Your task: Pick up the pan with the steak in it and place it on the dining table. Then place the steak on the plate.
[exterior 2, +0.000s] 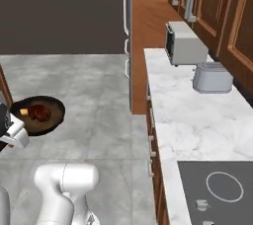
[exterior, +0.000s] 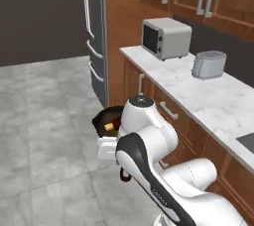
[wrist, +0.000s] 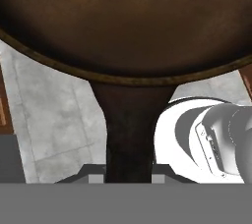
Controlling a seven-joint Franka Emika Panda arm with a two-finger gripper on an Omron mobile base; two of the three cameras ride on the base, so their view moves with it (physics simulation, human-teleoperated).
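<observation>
Hand view: jaws clamped on the pan [wrist: 128, 21] handle, steak [exterior 2: 38, 113] out of sight.

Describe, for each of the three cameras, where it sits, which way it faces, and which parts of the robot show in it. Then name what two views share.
Left base view: behind the arm's left, facing the counter with microwave and toaster; white arm at lower right.
Right base view: behind the arm's right, facing the pan with the steak above the floor; arm at lower left.
Hand view: on the hand, looking along the claw shut on the pan's handle.
Both base views share pan, steak, microwave, toaster.
</observation>
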